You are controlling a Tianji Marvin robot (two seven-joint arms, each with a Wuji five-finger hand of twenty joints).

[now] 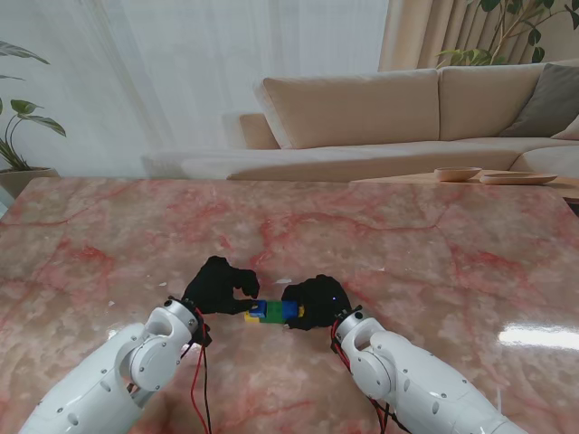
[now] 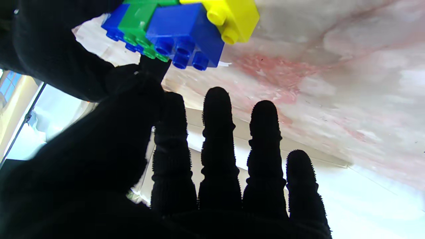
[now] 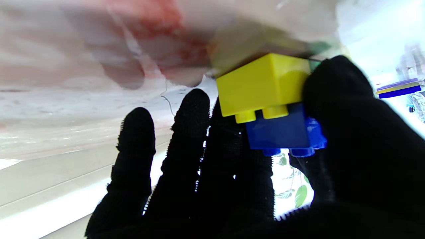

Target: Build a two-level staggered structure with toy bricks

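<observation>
A small brick structure (image 1: 274, 310) stands on the marble table (image 1: 407, 235) between my two black-gloved hands. Its lower level has yellow bricks at the ends; blue and green bricks sit on top. In the left wrist view a blue brick (image 2: 186, 33), a green brick (image 2: 139, 23) and a yellow brick (image 2: 232, 16) show studs. My left hand (image 1: 217, 285) has its thumb (image 2: 146, 86) on the studs, with its four fingers (image 2: 215, 132) straight and free. My right hand (image 1: 317, 301) grips the other end: thumb (image 3: 345, 116) and fingers (image 3: 196, 132) close on a yellow brick (image 3: 262, 83) and a blue brick (image 3: 279, 131).
Pink marble stretches all round the structure. Beyond the far edge stands a beige sofa (image 1: 362, 108). Shallow bowls (image 1: 457, 174) rest on a low table at the far right. A plant (image 1: 18, 127) is at the far left.
</observation>
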